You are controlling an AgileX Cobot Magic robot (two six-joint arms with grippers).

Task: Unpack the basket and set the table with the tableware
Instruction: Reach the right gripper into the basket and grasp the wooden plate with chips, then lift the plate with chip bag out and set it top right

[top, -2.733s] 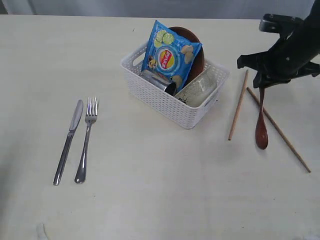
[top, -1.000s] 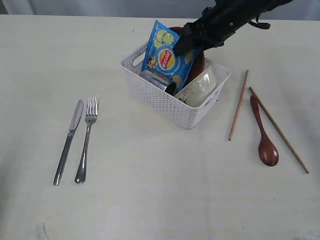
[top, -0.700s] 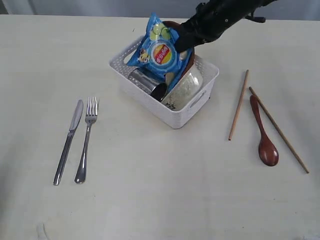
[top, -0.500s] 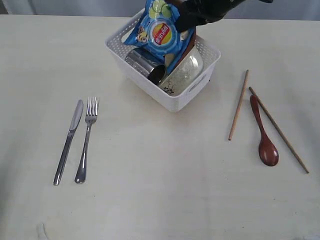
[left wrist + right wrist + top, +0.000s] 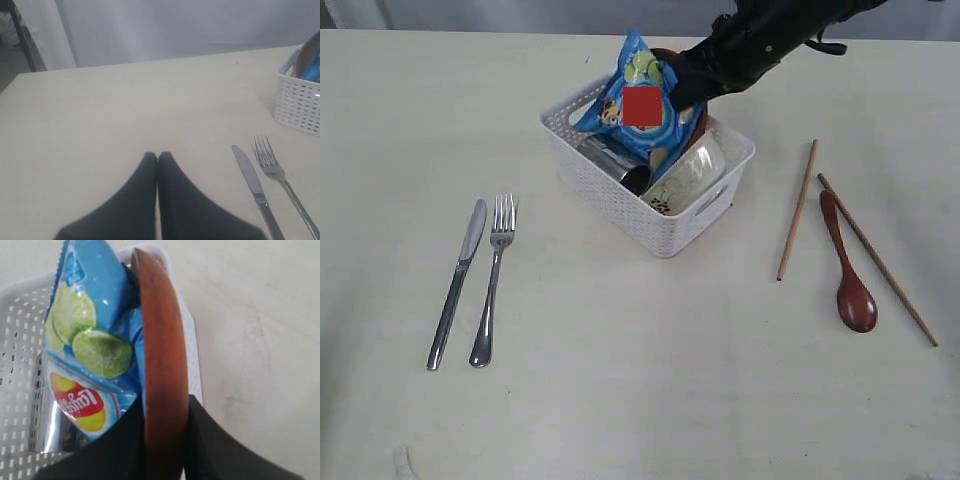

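Step in hand, by judgement: removal of the dark brown plate (image 5: 159, 330) from the white basket (image 5: 608, 193), set at 12 o'clock on the table (image 5: 640, 390). Plate on edge along the basket's 12 o'clock wall, rim pinched between the jaws of the right gripper (image 5: 165, 409), reaching in from 1 o'clock. Blue chip bag (image 5: 635, 72) upright and flat against the plate's face, touching it; not tableware. Also in the basket: steel cup (image 5: 610, 160) on its side below the bag, off-white bowl (image 5: 686, 178) tipped against the 4 o'clock wall. Already laid out: knife (image 5: 458, 282) and fork (image 5: 492, 280) side by side at 8 o'clock, apart; inner chopstick (image 5: 797, 210) and outer chopstick (image 5: 876, 258) at 3 o'clock with the wooden spoon (image 5: 845, 265) between them, handle tip close to the outer one, contact not resolvable. Left gripper (image 5: 158, 156): fingers pressed together on nothing, well above bare table, knife and fork just ahead; outside the exterior view. Task roughly halfway: plate, cup and bowl to come. Next move, by judgement: straight lift of the plate clear of the rim, slow enough to shed the leaning bag and leave the light basket down, then carry to a bare spot around 6 o'clock, between cutlery and chopsticks.
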